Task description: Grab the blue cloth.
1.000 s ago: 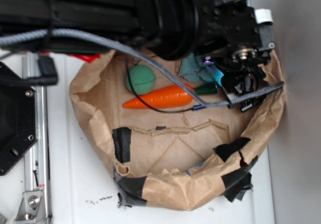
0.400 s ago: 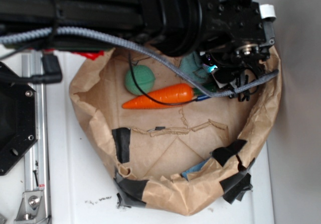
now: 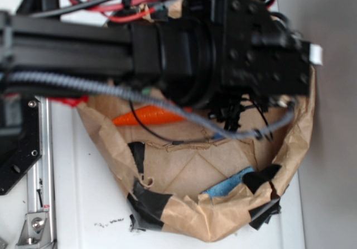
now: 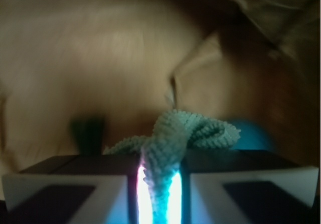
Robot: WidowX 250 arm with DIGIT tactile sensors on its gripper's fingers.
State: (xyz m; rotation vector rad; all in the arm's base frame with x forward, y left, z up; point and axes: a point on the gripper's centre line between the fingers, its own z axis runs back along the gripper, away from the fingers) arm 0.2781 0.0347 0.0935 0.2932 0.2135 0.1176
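Fingers [image 4: 159,194] clamp blue cloth [image 4: 175,138] (pale teal, fuzzy terry), bunched into upright twisted fold.

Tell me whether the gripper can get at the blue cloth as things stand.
Yes, it looks so: in the wrist view the gripper already has the blue cloth pinched between its fingers, a fold bunched above them. Nothing stands between them. The exterior view hides the cloth under the arm.

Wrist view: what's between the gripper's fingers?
A pinched fold of the pale teal terry cloth sits in the gripper, bunching above the pads. The fold's lower end is hidden.
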